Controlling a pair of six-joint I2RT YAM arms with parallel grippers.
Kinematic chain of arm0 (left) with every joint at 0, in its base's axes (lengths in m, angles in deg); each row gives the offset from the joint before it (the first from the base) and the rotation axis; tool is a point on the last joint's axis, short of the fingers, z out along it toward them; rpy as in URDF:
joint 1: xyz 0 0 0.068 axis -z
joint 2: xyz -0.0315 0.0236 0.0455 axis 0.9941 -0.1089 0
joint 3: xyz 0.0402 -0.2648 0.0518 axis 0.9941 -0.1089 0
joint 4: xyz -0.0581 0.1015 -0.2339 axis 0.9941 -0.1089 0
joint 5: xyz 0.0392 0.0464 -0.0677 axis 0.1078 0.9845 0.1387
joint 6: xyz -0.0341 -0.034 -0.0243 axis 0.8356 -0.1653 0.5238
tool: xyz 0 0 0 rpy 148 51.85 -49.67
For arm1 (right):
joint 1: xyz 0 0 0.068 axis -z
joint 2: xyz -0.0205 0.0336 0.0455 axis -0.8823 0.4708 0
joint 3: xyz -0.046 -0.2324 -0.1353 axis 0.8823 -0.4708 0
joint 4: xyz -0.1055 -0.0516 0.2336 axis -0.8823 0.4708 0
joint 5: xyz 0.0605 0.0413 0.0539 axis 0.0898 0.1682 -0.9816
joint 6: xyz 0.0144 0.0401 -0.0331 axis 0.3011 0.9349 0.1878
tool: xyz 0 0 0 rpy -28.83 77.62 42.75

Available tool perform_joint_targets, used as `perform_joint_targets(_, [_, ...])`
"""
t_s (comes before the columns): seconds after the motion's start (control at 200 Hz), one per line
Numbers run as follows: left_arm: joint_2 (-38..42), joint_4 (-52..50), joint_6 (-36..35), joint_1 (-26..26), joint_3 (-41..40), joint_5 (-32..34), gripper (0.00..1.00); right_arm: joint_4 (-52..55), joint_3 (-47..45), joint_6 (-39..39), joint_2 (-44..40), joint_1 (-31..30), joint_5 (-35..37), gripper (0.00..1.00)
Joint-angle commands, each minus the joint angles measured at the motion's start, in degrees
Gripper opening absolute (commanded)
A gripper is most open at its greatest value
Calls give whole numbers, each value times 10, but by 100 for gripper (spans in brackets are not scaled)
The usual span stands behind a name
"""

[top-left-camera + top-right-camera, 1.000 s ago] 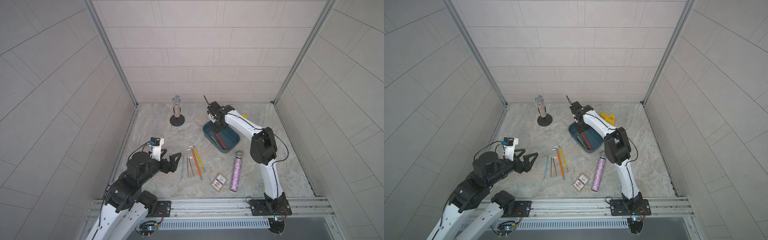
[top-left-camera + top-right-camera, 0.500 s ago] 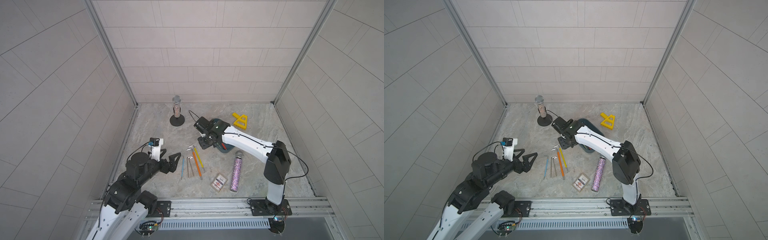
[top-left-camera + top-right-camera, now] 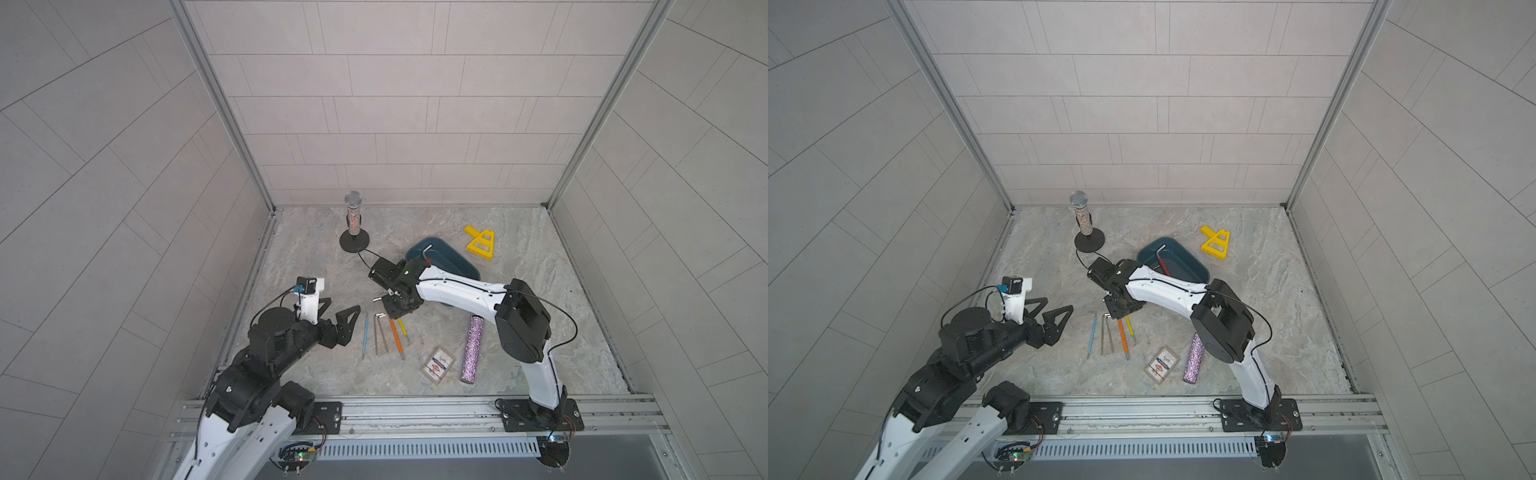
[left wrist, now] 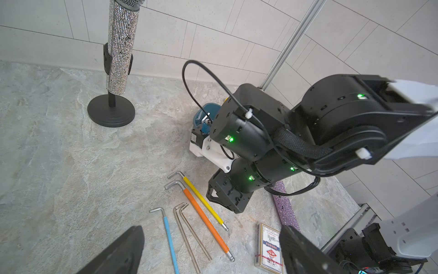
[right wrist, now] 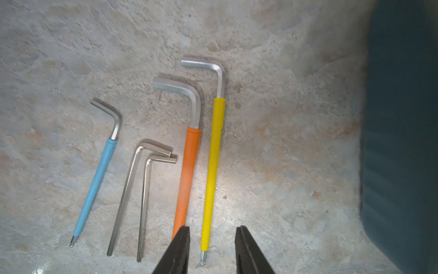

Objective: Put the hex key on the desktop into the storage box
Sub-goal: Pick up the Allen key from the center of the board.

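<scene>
**Hex keys: five on the desktop, two in the storage box**

Seven hex keys are counted. Five lie in one row on the desktop (image 3: pixel 540 316), in the front half and left of centre, with the long shanks running toward the front edge. They are one blue-sleeved key (image 5: pixel 94 187), one longer steel key (image 5: pixel 125 197), one shorter steel key (image 5: pixel 144 208), one orange-sleeved key (image 5: pixel 187 180) and one yellow-sleeved key (image 5: pixel 213 170). The orange and yellow keys lie side by side, almost touching. The two steel keys are nested at the bend. The blue key is set apart, nearest the left edge. The other two, a red-sleeved key (image 3: pixel 1163 266) and a green-sleeved key, lie inside the single storage box (image 3: pixel 455 264), which stands behind the row, toward the rear edge.

The right gripper (image 5: pixel 212 227) is held over the orange and yellow keys. Its jaws stand a narrow gap apart and no key is gripped. The left gripper (image 3: pixel 343 305) is spread wide and empty, between the left edge and the blue key.

One microphone on a round stand (image 3: pixel 353 220) is placed near the left rear corner. One yellow triangular frame (image 3: pixel 482 243) lies near the rear edge, beside the box. One glitter tube (image 3: pixel 471 349) and one card pack (image 3: pixel 438 363) lie near the front edge.

Bare desktop runs along the right edge and between the stand and the left edge. Walls close the left, rear and right edges; a rail closes the front
</scene>
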Motion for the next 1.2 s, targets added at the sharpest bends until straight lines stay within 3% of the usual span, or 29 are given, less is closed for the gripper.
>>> perform_joint_targets(0.0, [2,15,-3,-4,-6,3,97,-1,7,11,10,-1,-2,36])
perform_joint_targets(1.051, [1,16,-3,-4,-8,1,97,3,35,23,97,19,-22,29])
perform_joint_targets(1.191, [2,16,-3,-4,-7,1,97,19,48,26,107,19,-16,23])
